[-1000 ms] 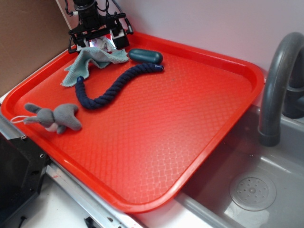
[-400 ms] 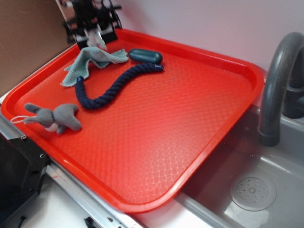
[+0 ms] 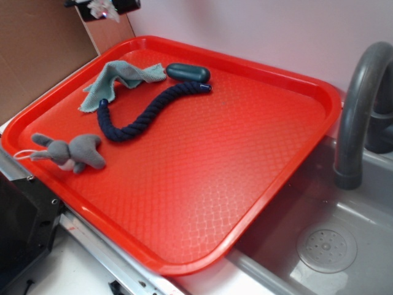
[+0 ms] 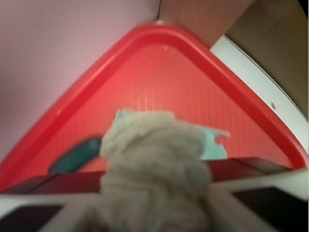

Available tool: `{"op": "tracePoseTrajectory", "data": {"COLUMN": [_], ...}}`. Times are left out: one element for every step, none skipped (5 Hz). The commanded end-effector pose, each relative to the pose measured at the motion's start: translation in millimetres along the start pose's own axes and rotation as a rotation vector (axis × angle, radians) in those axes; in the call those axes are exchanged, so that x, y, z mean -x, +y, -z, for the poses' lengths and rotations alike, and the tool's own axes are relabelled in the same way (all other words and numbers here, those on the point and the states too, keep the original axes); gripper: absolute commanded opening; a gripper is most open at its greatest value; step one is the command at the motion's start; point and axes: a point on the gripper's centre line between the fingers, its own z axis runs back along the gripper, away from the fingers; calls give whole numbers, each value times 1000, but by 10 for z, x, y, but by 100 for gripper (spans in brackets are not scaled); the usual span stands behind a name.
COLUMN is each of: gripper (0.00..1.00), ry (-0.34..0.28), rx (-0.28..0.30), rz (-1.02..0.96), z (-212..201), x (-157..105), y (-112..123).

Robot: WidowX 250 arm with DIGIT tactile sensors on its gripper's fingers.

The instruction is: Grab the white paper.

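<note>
Exterior view: gripper (image 3: 103,6) sits at the top left edge of frame, mostly cropped, raised above the far left corner of the red tray (image 3: 295,153); a small pale wad, the white paper (image 3: 98,7), shows clamped at its tip, clear of the tray surface. Wrist view confirms it: white paper (image 4: 154,169) fills the lower centre of frame, crumpled and blurred, pinched between the jaws, whose dark-and-white inner faces close in on it from both sides. So jaws are narrow, holding the paper. On the tray below: pale green-grey cloth (image 3: 120,78) lying loose near the far left corner, a dark teal oval object (image 3: 188,72) just beside its right end, a navy rope (image 3: 147,114) curving from there toward the front left, and a grey plush bunny (image 3: 70,152) near the left rim, well apart from the cloth. Wrist view shows the cloth (image 4: 215,142) and the teal object (image 4: 75,157) peeking out behind the paper. Grey faucet (image 3: 359,104) and sink drain (image 3: 326,249) at right.
</note>
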Motion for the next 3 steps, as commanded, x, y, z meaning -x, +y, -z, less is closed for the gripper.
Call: {"op": "tracePoseTrajectory", "data": {"gripper": [0, 0, 0], "ry": [-62, -86, -97], "rx": [104, 130, 136], "rz": [213, 289, 279], "z": [-638, -652, -640], "x": [772, 1019, 1055], "y": [-84, -131, -142]}}
